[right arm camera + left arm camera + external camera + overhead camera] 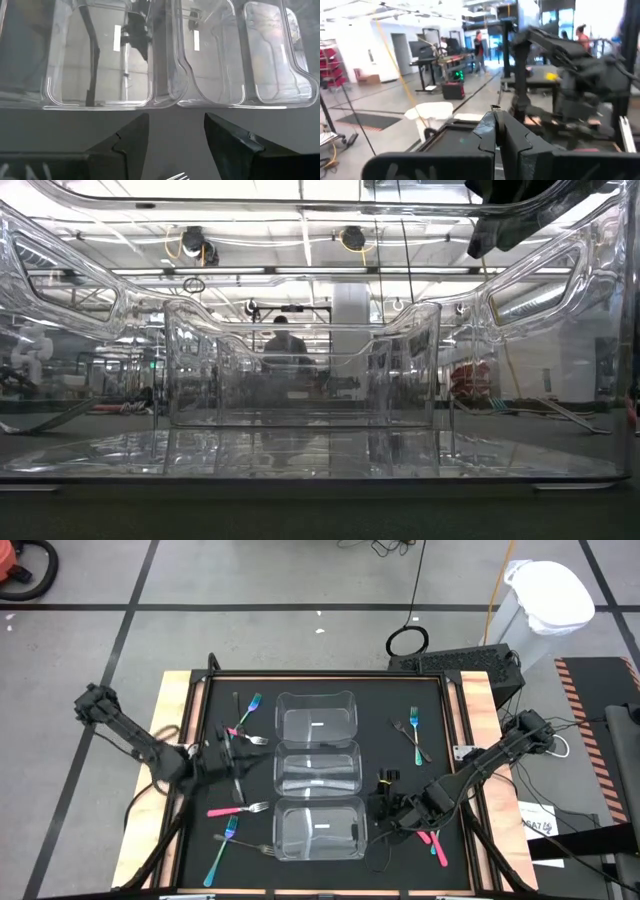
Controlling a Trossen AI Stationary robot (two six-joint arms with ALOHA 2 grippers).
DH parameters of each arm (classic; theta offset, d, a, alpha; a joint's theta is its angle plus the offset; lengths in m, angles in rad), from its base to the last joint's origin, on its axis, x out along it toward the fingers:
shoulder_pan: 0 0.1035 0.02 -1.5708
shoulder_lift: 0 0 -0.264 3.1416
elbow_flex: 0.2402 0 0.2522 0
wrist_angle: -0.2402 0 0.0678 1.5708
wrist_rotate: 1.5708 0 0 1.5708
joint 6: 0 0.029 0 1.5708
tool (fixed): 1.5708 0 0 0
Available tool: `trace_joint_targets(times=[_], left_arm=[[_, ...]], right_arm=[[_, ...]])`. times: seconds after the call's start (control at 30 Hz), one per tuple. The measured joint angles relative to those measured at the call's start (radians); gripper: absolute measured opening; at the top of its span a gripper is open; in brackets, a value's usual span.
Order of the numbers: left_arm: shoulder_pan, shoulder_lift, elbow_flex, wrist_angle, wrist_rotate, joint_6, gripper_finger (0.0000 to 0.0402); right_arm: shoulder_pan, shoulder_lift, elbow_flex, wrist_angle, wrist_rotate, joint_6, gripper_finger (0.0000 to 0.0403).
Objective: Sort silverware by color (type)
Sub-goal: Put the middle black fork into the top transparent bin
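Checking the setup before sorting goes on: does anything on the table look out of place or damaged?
Nothing looks damaged or spilled. The three clear containers sit in a neat column and appear empty. The forks lie scattered on both sides, e.g. a pink-handled fork on the left and a teal-handled fork on the right, as expected before sorting.

Both arms are showing dark, jointed links; the right hand (175, 145) is showing two black, angular, wedge-shaped fingers.
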Motion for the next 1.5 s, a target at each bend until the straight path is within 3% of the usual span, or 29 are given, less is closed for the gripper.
trace_joint_targets(times=[0.17, 0.43, 0.67, 0.8, 1.1, 1.5], left_arm=[[0.114, -0.123, -0.115, 0.015, 0.099, -0.083, 0.0003], [0.24, -0.153, -0.276, 0.111, 0.096, -0.23, 0.0015], [0.337, -0.144, -0.279, 0.104, 0.12, -0.264, 0.0018], [0.39, -0.119, -0.279, 0.074, 0.124, -0.364, 0.002], [0.525, -0.054, -0.278, -0.022, 0.173, -0.547, 0.0021], [0.575, 0.009, -0.278, -0.038, 0.19, -0.549, 0.0021]], right_arm=[[0.0, 0.0, 0.0, 0.0, 0.0, -0.039, 0.0185], [-0.001, 0.0, 0.0, 0.0, 0.043, -0.179, 0.0185], [-0.005, 0.0, 0.0, 0.003, 0.242, -0.236, 0.0185], [-0.013, 0.0, 0.0, 0.006, 0.314, -0.259, 0.0185], [-0.039, 0.0, 0.0, 0.032, 0.344, -0.289, 0.0185], [-0.038, 0.0, 0.0, 0.039, 0.342, -0.283, 0.0185]])
